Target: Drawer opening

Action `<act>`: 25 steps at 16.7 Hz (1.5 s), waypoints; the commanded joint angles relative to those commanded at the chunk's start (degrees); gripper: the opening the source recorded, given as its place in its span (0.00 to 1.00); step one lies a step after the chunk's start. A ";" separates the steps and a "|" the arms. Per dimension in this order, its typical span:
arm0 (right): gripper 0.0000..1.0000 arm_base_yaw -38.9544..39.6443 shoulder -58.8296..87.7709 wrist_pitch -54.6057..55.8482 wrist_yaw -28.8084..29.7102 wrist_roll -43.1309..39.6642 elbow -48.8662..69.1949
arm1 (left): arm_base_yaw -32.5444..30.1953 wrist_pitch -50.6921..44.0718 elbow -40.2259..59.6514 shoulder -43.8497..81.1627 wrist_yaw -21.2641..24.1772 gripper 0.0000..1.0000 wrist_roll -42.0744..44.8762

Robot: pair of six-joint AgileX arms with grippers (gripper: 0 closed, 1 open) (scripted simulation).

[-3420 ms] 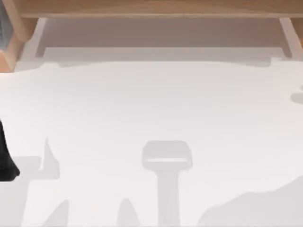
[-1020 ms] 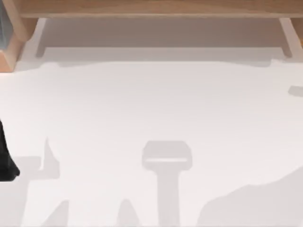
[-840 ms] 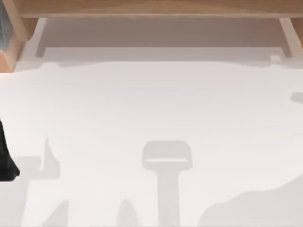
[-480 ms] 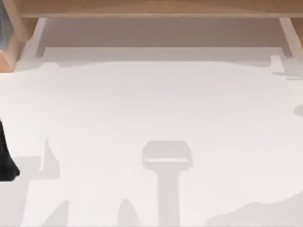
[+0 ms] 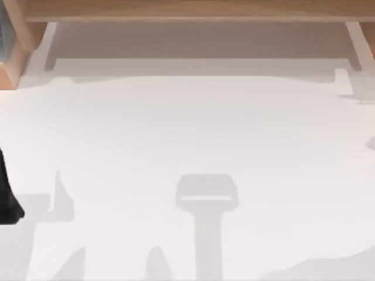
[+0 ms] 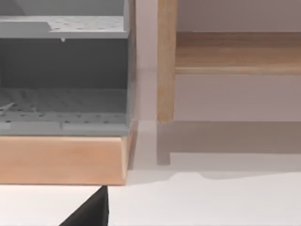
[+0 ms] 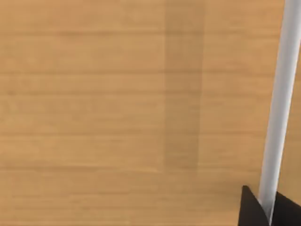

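Note:
A light wooden drawer front (image 7: 117, 108) sits very close in the right wrist view, with a pale bar handle (image 7: 277, 103) running along it. My right gripper (image 7: 267, 208) has its black fingertips (image 7: 249, 209) pressed against both sides of that bar, shut on it. A black part of my left arm (image 5: 7, 199) rests at the table's left edge in the top view. In the left wrist view a dark tip of my left gripper (image 6: 91, 214) hangs over the white table, touching nothing.
A wooden frame (image 5: 187, 12) runs along the back of the white table (image 5: 187, 134). At the back left stands a grey rack with perforated shelves (image 6: 63, 101) on a wooden base (image 6: 61, 160), beside a wooden post (image 6: 165, 61).
The large shadow at the table's lower right has shrunk toward the bottom edge, and the small shadow at the right edge has shifted. The left arm has stayed still.

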 joint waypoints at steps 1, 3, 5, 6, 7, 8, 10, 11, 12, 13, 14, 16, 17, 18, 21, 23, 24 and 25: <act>0.00 -0.67 -0.71 0.99 -0.59 0.04 -1.82 | 0.00 0.00 0.00 0.00 0.00 1.00 0.00; 0.00 -2.19 -2.44 3.44 -2.03 -0.07 -6.23 | 0.00 0.00 0.00 0.00 0.00 1.00 0.00; 0.00 -3.53 -4.04 5.78 -3.48 -0.19 -10.06 | 0.00 0.00 0.00 0.00 0.00 1.00 0.00; 0.00 -3.99 -4.54 6.56 -3.98 -0.18 -11.17 | 0.00 0.00 0.00 0.00 0.00 1.00 0.00; 0.00 -4.22 -4.77 6.94 -4.22 -0.17 -11.67 | 0.00 0.00 0.00 0.00 0.00 1.00 0.00; 0.00 -4.24 -4.79 6.97 -4.24 -0.17 -11.70 | 0.00 0.00 0.00 0.00 0.00 1.00 0.00; 0.00 -4.05 -4.57 6.88 -4.08 -0.15 -11.39 | 0.00 0.00 0.00 0.00 0.00 1.00 0.00; 0.00 -4.24 -4.75 7.06 -4.23 -0.19 -11.55 | 0.00 0.00 0.00 0.00 0.00 1.00 0.00; 0.00 -4.98 -5.24 7.81 -4.84 -0.23 -12.27 | 0.00 0.00 0.00 0.00 0.00 1.00 0.00; 0.00 -5.96 -5.71 8.96 -5.81 -0.18 -13.39 | 0.00 0.00 0.00 0.00 0.00 1.00 0.00; 0.00 -6.80 -6.21 10.00 -6.75 -0.09 -15.11 | 0.00 0.00 0.00 0.00 0.00 1.00 0.00; 0.00 -8.14 -7.01 11.68 -8.37 -0.05 -19.86 | 0.00 0.00 0.00 0.00 0.00 1.00 0.00; 0.00 -9.13 -7.52 12.93 -9.44 -0.10 -21.73 | 0.00 0.00 0.00 0.00 0.00 1.00 0.00; 0.00 -10.17 -8.18 14.10 -10.43 -0.11 -22.99 | 0.00 0.00 0.00 0.00 0.00 1.00 0.00; 0.00 -11.08 -8.99 14.97 -11.18 -0.09 -23.78 | 0.00 0.00 0.00 0.00 0.00 1.00 0.00; 0.00 -11.08 -8.99 14.97 -11.18 -0.09 -23.78 | 0.00 0.00 0.00 0.00 0.00 1.00 0.00; 0.08 -11.08 -8.99 14.97 -11.18 -0.09 -23.78 | 0.00 0.00 0.00 0.00 0.00 1.00 0.00; 0.15 -11.08 -8.99 14.97 -11.18 -0.09 -23.78 | 0.00 0.00 0.00 0.00 0.00 1.00 0.00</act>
